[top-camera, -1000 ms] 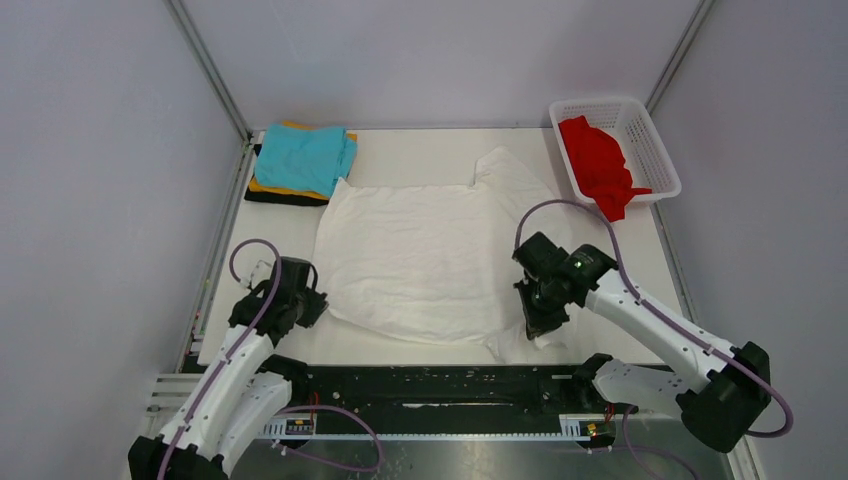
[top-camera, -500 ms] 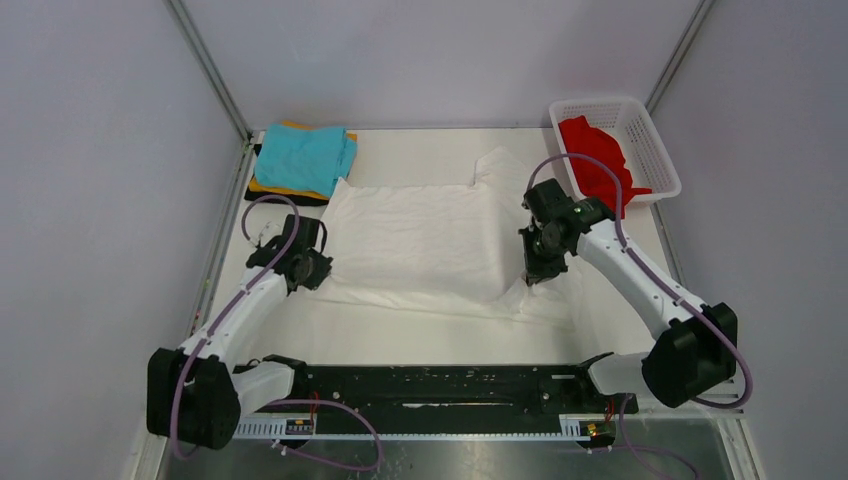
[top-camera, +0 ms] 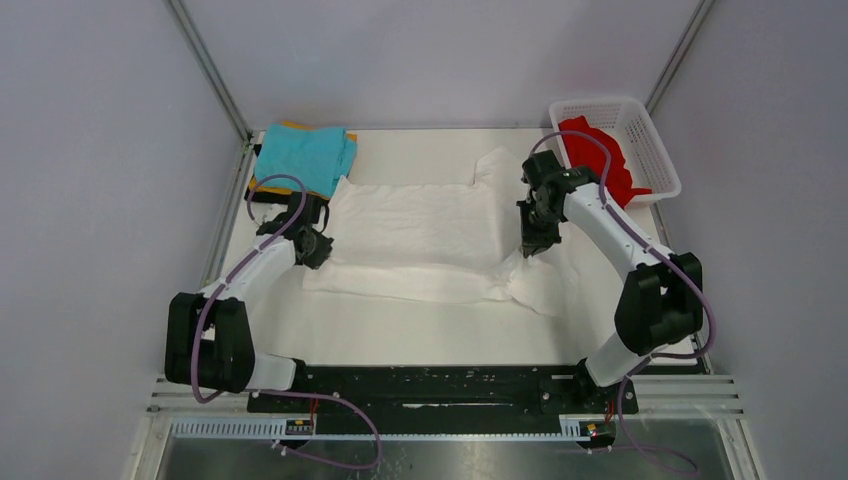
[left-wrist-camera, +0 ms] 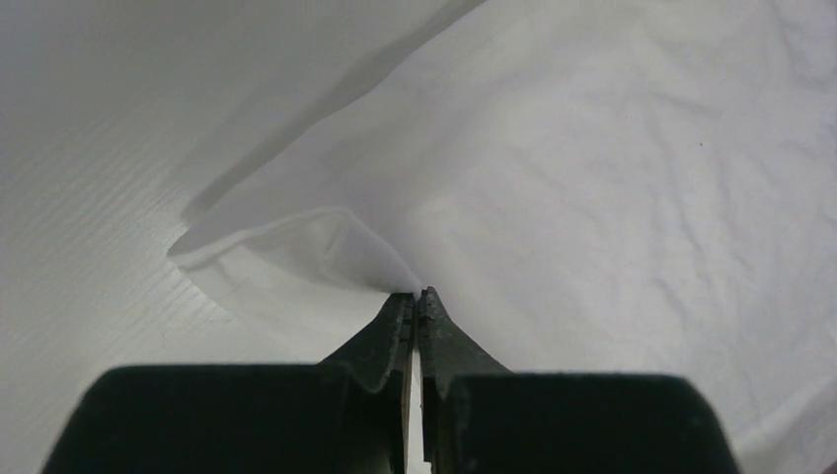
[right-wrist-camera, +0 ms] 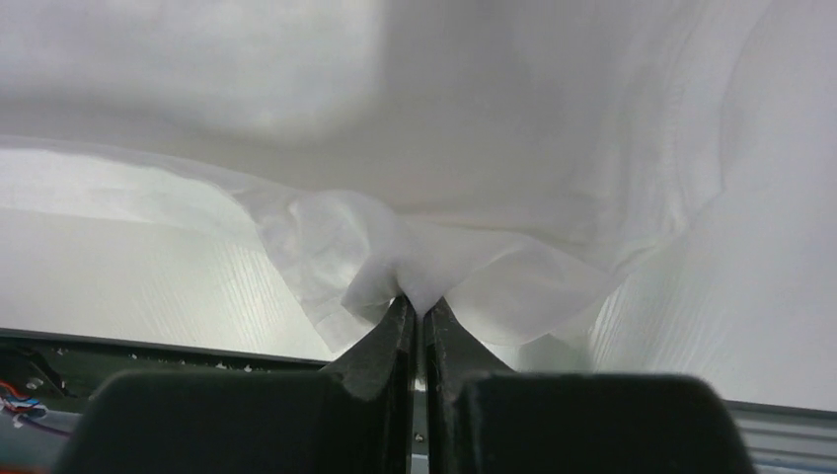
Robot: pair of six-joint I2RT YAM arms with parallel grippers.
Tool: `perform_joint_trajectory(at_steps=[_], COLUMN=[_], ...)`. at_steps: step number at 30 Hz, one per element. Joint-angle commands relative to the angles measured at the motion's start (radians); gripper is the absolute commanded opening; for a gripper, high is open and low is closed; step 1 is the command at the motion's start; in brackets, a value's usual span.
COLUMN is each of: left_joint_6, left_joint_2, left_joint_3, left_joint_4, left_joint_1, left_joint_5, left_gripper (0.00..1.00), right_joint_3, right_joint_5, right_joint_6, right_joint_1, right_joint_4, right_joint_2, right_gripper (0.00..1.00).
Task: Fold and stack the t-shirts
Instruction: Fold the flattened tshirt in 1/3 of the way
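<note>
The large white t-shirt (top-camera: 420, 235) lies across the middle of the table, its near half folded up over the far half. My left gripper (top-camera: 318, 246) is shut on the shirt's left hem corner (left-wrist-camera: 326, 247). My right gripper (top-camera: 530, 248) is shut on its near shoulder. A bunched flap of the shirt (top-camera: 535, 285) trails below the right gripper. A red t-shirt (top-camera: 595, 165) lies in the white mesh basket (top-camera: 655, 150). A teal t-shirt (top-camera: 305, 155) tops a folded pile over orange (top-camera: 262, 184) and black ones at the back left.
The basket stands at the back right corner. The folded pile sits against the left rail, just behind my left gripper. Grey walls close in the table on three sides; the black base rail (top-camera: 430, 385) runs along the near edge.
Both grippers have carried the white shirt's near side away from the front edge toward the back, folding the shirt over itself. Both arms are now stretched out far across the table.
</note>
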Motion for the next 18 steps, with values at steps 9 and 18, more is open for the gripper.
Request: perform_joint_trajectory(at_steps=[9, 18], left_joint_6=[0.063, 0.106], left_joint_2=[0.150, 0.122], left_joint_3=[0.107, 0.149], left_joint_4=[0.073, 0.024], left_joint_1=[0.025, 0.027], left_joint_5=[-0.037, -0.052], left_gripper=[0.08, 0.72], right_joint_3=[0.273, 0.357], right_joint_5=[0.115, 0.256], right_joint_6=[-0.361, -0.330], right_joint_1=[-0.017, -0.019], right_joint_4=[0.000, 0.120], right_joint_2=[0.285, 0.354], right_gripper=[0.15, 0.69])
